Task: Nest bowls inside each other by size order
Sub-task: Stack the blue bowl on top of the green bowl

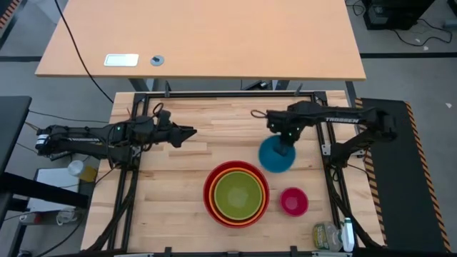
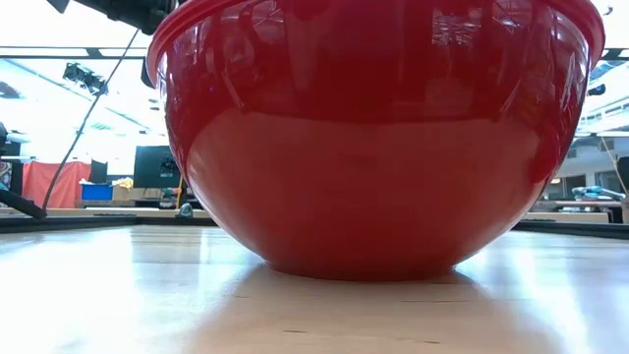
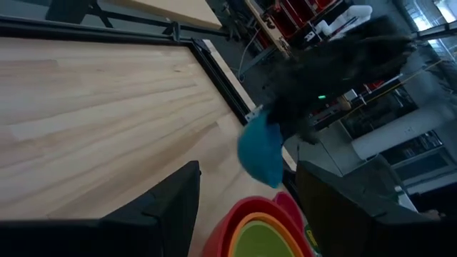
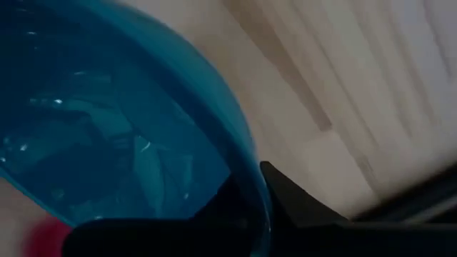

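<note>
The red bowl (image 1: pixel 236 194) stands on its base at the table's near middle, with the orange bowl (image 1: pixel 218 178) and the lime green bowl (image 1: pixel 238 195) nested inside it. The red bowl fills the low view (image 2: pixel 373 138). The small pink bowl (image 1: pixel 293 201) stands on the table to its right. My right gripper (image 1: pixel 285 147) is shut on the blue bowl (image 1: pixel 275 155), right of the table's middle and beyond the pink bowl. My left gripper (image 1: pixel 190 133) is open and empty over the table's left half; its fingers show apart in the left wrist view (image 3: pixel 246 207). My right gripper holds the blue bowl by its rim (image 4: pixel 255 187), one finger inside the bowl (image 4: pixel 214 214) and one outside (image 4: pixel 300 203). The fingers come from above, pointing straight down. The bowl hangs tilted below them (image 3: pixel 260 150) and looks lifted clear of the table.
A black frame rail (image 1: pixel 228 95) runs around the wooden table. Bottles (image 1: pixel 332 235) stand at the near right corner. A second wooden table (image 1: pixel 200 36) stands beyond the far edge. Bare wood lies between the two arms (image 1: pixel 221 132).
</note>
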Controlling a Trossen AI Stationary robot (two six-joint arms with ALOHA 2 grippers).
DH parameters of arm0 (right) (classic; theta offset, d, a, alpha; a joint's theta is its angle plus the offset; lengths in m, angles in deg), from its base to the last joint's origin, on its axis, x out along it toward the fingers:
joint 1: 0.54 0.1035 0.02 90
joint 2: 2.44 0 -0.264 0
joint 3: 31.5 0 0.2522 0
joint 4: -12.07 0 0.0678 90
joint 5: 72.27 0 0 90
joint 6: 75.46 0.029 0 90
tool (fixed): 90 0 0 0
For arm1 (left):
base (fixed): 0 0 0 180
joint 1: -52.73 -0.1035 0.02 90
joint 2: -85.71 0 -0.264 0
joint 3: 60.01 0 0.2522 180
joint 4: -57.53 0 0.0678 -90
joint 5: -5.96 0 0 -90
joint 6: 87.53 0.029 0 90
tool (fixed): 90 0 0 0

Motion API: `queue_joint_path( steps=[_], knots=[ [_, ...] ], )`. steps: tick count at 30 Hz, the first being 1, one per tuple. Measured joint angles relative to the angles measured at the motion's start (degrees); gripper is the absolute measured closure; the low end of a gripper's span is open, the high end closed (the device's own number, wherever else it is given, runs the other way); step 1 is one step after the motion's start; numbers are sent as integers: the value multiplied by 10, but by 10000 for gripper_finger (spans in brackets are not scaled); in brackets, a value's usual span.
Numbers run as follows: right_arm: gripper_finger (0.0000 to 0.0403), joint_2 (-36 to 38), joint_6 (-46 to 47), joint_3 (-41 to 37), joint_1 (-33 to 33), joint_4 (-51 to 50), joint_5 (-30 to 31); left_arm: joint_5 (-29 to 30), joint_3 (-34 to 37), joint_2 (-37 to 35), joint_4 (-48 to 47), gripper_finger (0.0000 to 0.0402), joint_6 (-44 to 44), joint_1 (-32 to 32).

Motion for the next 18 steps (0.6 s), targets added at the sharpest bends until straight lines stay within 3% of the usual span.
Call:
queue_joint_path(
  steps=[8,18],
  knots=[
    [377,-43,90,163,79,75,-17,7,0,0,0,168,9,-3],
    [377,-243,112,324,220,131,-7,20,0,0,0,168,19,-3]
  ],
)
